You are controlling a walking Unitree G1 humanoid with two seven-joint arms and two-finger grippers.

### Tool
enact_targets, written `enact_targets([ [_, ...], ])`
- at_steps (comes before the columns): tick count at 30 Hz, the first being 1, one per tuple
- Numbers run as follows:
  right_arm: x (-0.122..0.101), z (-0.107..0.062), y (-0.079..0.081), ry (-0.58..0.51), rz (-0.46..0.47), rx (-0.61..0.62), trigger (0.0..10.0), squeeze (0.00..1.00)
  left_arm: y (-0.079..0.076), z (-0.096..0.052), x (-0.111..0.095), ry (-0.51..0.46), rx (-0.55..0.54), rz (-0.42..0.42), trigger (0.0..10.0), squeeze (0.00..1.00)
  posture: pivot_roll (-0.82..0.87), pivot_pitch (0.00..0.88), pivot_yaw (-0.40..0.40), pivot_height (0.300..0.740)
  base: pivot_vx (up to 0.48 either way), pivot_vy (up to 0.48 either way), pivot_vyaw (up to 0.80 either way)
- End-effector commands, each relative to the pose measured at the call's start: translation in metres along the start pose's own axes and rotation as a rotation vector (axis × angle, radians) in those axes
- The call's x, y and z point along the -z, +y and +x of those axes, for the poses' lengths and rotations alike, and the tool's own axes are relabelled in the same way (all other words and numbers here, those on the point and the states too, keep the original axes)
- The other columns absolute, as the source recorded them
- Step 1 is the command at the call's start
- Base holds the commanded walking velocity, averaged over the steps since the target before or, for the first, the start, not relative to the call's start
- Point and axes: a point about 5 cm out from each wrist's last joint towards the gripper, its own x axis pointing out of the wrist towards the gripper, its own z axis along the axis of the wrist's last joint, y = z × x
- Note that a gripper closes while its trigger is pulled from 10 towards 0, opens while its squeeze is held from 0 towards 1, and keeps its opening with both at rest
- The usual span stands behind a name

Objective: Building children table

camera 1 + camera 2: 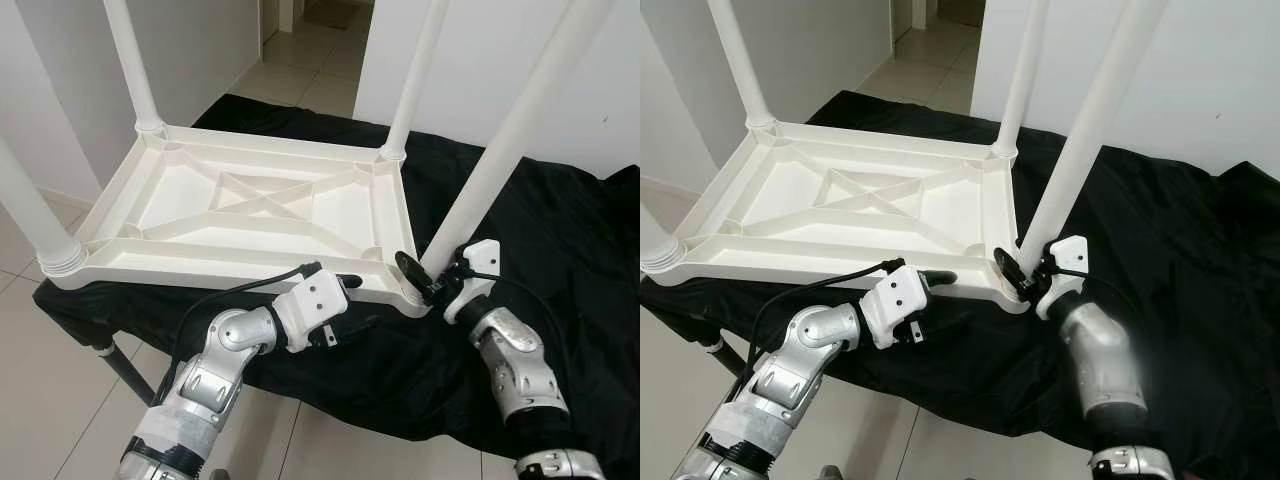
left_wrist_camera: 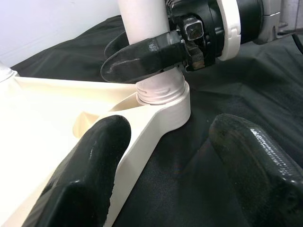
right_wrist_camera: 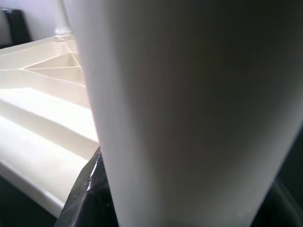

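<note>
Looking down from the left eye view, the tabletop (image 1: 250,205) lies upside down on a desk (image 1: 560,260) draped in black cloth, with four white legs standing up from its corners; the near right leg (image 1: 510,140) leans and is gripped low down by the right claw (image 1: 428,277), right at the tabletop's near right corner. The left claw (image 1: 345,283) sits along the near rim, steadying it. The right eye view gives the same layout, the leg (image 1: 1090,120) rising at a slant from its socket (image 1: 1015,290). In the left wrist view the left claw's fingers (image 2: 90,156) stand wide, one on each side of the rim without squeezing it, while the leg's collar (image 2: 158,90) rests in the socket. The right wrist view has the leg (image 3: 189,113) close between the right claw's fingers, held tight. The risk, I judge, is that the slanted leg binds or pops out if pushed off-axis, and the unclamped tabletop could slide across the cloth.
</note>
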Motion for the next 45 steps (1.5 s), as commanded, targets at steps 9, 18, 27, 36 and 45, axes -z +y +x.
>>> enact_targets([
  [9, 0.019, -0.009, 0.023, 0.098, 0.106, 0.407, 10.0, 0.0, -0.001, 0.003, 0.002, 0.009, -0.061, 0.002, 10.0, 0.0, 0.01, 0.053, -0.077, 0.74, 0.0, 0.0, 0.0],
  [18, 0.017, -0.008, 0.048, 0.082, 0.176, 0.652, 10.0, 0.0, 0.0, 0.005, -0.001, -0.002, -0.054, 0.009, 10.0, 0.0, 0.01, 0.048, -0.075, 0.74, 0.0, 0.0, 0.0],
  [27, 0.011, -0.007, 0.055, 0.053, 0.165, 0.597, 10.0, 0.0, 0.001, 0.005, -0.002, 0.0, -0.046, 0.02, 10.0, 0.0, 0.02, 0.042, -0.073, 0.74, 0.0, 0.0, 0.0],
  [36, 0.0, -0.006, 0.058, -0.013, 0.142, 0.544, 10.0, 1.0, 0.0, 0.005, -0.002, -0.002, -0.043, 0.023, 10.0, 0.0, 0.02, 0.032, -0.078, 0.74, 0.0, 0.0, 0.0],
  [45, -0.001, -0.017, 0.037, -0.038, 0.113, 0.497, 10.0, 1.0, -0.001, 0.005, -0.002, -0.001, -0.043, 0.023, 10.0, 0.0, 0.02, 0.033, -0.08, 0.74, 0.0, 0.0, 0.0],
])
